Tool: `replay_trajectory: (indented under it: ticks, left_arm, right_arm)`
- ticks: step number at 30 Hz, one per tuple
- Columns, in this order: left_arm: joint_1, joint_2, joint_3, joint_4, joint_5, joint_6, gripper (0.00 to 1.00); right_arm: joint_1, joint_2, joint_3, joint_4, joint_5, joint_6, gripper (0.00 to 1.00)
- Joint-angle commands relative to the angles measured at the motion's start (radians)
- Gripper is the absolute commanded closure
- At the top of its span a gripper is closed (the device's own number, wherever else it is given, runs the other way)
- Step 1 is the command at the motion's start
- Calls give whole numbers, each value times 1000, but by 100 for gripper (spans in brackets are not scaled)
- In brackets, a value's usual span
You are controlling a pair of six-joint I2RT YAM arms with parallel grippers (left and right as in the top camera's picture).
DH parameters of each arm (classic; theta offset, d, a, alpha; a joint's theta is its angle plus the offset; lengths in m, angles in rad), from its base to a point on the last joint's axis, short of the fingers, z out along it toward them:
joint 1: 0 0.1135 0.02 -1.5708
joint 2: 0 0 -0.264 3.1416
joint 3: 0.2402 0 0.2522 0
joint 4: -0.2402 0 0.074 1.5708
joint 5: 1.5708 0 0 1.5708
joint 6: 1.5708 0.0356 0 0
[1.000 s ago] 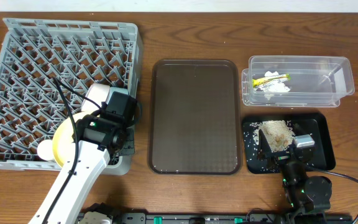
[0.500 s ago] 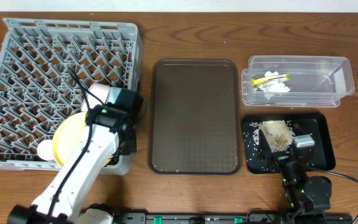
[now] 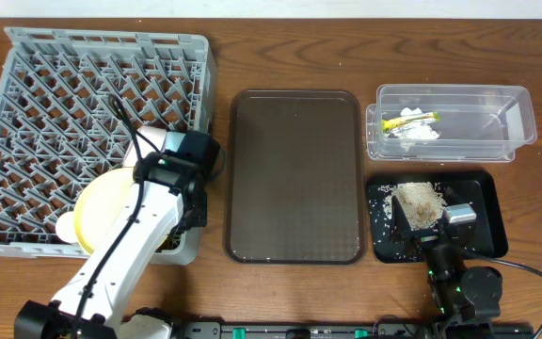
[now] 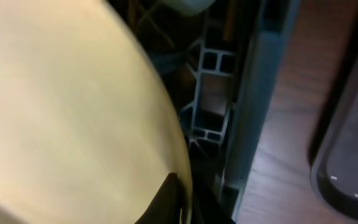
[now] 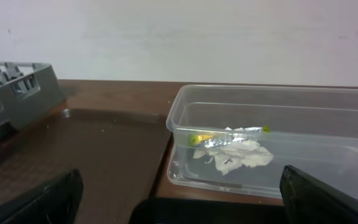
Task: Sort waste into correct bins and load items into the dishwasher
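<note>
**Two arms at a wooden table: one at the rack, one over the black tray**

A brown wooden table [image 3: 280, 56] is seen from above, with a plain white wall [image 5: 229, 37] behind it. The grey dish rack [image 3: 55, 94] is set at the table's left end, slightly skewed. A dark brown serving tray [image 3: 294, 179] lies in the middle. At the right a clear tub [image 3: 520, 118] is placed behind a black tray [image 3: 492, 202].

The left arm [image 3: 130, 254] is stretched from the near edge up over the rack's near right corner. There the yellow plate [image 3: 102, 212] is lodged, partly covered by the arm. The left gripper [image 4: 180, 202] is closed, its dark tips lying at the plate's rim. Whether the rim is pinched between them cannot be told, as the wrist view is blurred and mostly filled by the plate.

The right gripper [image 3: 428, 226] is held low over the black tray, pointed toward the tub. Its jaws are spread wide and nothing is gripped between them.

A white bowl [image 3: 153, 139] is only partly seen in the rack, just behind the left wrist. The beige food scraps [image 3: 419, 200] are heaped in the black tray, with crumbs scattered around them. The white tissue [image 3: 420, 134] and the yellow-green wrapper [image 3: 412, 119] lie touching at the left end of the clear tub. A pale rounded shape at the plate's near left edge is too hidden to be identified.
</note>
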Motion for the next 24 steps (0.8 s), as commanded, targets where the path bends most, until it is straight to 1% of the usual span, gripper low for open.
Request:
replay_trajectory:
  ticks: [1,5,7,9,12,14,15,16,17,20,22,24]
  left_arm:
    - [4,-10,74,-2,17,55,92]
    - [5,-25,139,-2,31,121,92]
    - [5,-30,167,3,83,178,92]
    - [5,-32,182,9,121,208,92]
    - [21,-32,193,18,122,219,93]
    - [32,-32,193,18,153,219,92]
    - [33,-33,193,10,183,215,92]
    - [33,-33,193,-5,206,193,83]
    - [32,-33,193,-28,207,147,78]
    - [26,-32,190,-101,180,39,75]
    - [20,-32,179,-131,137,8,70]
    - [10,-32,152,-133,101,5,66]
  right_arm:
    - [-7,-2,-1,-4,2,-5,1]
    - [-7,-2,-1,-4,2,-5,1]
    - [-7,-2,-1,-4,2,-5,1]
    - [-7,-2,-1,-4,2,-5,1]
    - [-7,-2,-1,-4,2,-5,1]
    - [-7,-2,-1,-4,2,-5,1]
    - [-7,-2,-1,-4,3,-5,1]
    - [-7,-2,-1,-4,2,-5,1]
    - [-7,-2,-1,-4,3,-5,1]
    - [-7,-2,-1,-4,3,-5,1]
    - [-7,-2,-1,-4,2,-5,1]
    - [-7,-2,-1,-4,2,-5,1]
